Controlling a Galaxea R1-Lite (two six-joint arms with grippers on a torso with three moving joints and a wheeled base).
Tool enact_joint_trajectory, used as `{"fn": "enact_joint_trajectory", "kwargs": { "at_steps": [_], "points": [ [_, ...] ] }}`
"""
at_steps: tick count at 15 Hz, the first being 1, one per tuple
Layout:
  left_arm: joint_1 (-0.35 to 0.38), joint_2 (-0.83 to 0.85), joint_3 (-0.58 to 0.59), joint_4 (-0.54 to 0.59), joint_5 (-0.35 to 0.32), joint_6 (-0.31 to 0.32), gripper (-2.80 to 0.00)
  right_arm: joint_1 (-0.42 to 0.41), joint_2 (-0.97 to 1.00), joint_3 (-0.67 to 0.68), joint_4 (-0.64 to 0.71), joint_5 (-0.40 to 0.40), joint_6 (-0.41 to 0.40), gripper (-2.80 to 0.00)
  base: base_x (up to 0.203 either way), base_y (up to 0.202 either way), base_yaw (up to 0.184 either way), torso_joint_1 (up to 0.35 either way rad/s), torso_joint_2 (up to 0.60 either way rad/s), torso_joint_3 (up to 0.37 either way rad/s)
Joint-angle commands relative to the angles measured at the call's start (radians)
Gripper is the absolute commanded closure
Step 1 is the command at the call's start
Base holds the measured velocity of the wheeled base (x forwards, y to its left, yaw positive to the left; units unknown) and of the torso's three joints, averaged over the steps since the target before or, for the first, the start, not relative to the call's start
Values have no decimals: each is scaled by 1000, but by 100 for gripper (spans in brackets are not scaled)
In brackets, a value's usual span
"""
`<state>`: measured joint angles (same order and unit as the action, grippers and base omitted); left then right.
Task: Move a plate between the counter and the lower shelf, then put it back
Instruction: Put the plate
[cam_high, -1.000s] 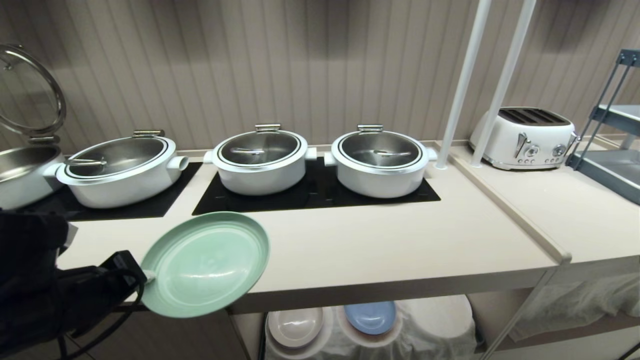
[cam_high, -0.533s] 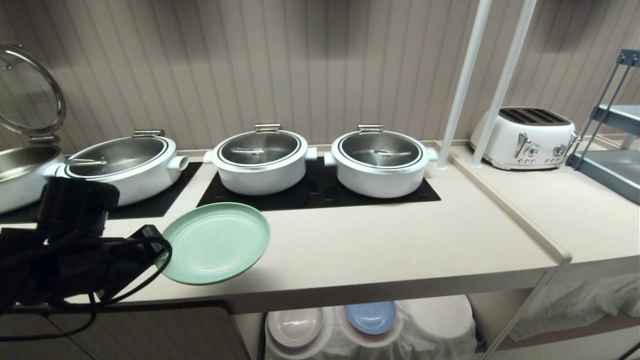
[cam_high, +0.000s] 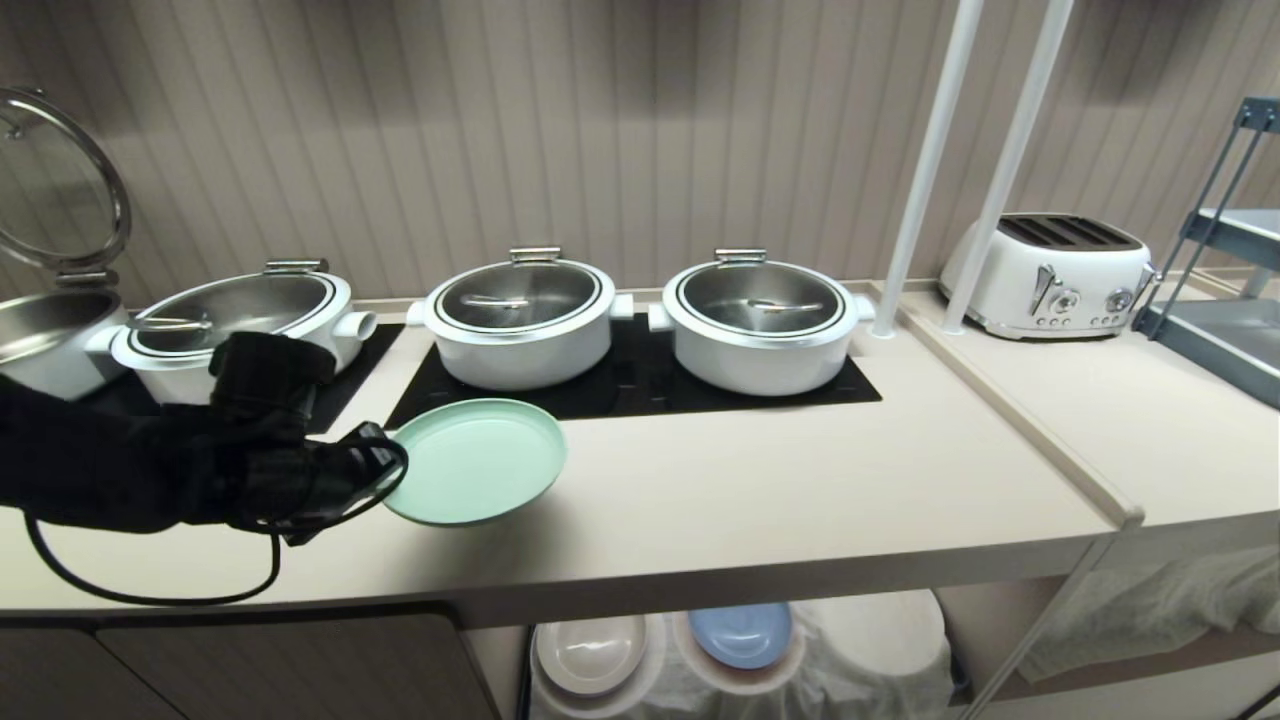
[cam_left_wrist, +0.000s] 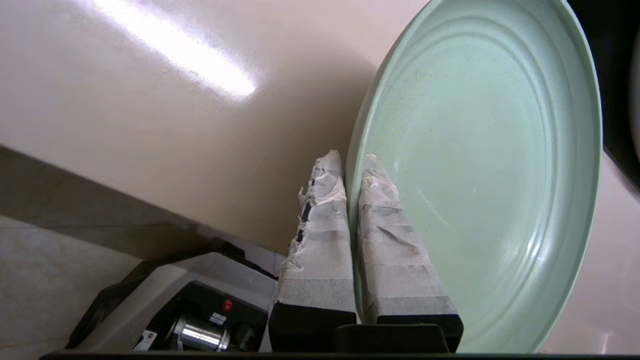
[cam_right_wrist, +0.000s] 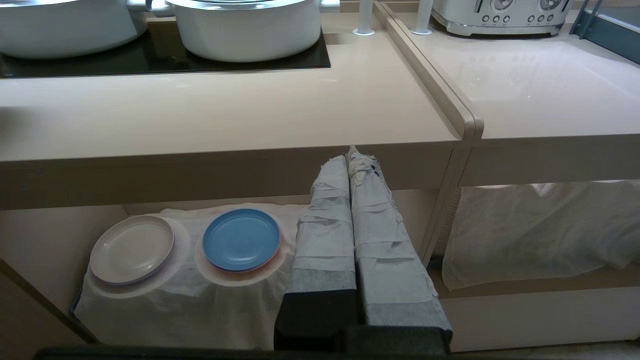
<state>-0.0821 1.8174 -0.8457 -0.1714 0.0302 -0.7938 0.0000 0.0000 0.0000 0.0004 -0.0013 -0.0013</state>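
Mint-green plate (cam_high: 476, 458) rim pinched in left tool (cam_left_wrist: 352, 170), held over counter (cam_high: 760, 480).

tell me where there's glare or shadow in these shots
Left wrist view: a bright streak of glare on the smooth beige counter, and a soft shadow beside the round mint-green plate. Head view: the plate casts a faint shadow on the counter to its right, and the steel pot lids catch reflections. Right wrist view: the lower shelf lies in shade under the counter.
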Motion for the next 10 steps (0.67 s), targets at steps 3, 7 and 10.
{"fn": "enact_joint_trajectory", "kwargs": {
  "at_steps": [3, 7, 10],
  "points": [
    [2, 120, 23, -114, -34, -2, 0, 0, 0, 0, 0, 0, 0, 0, 0, 0, 0, 0, 0, 0],
    [14, 165, 25, -117, -39, -2, 0, 0, 0, 0, 0, 0, 0, 0, 0, 0, 0, 0, 0, 0],
    [35, 183, 25, -118, -62, -2, 0, 0, 0, 0, 0, 0, 0, 0, 0, 0, 0, 0, 0, 0]
  ]
}}
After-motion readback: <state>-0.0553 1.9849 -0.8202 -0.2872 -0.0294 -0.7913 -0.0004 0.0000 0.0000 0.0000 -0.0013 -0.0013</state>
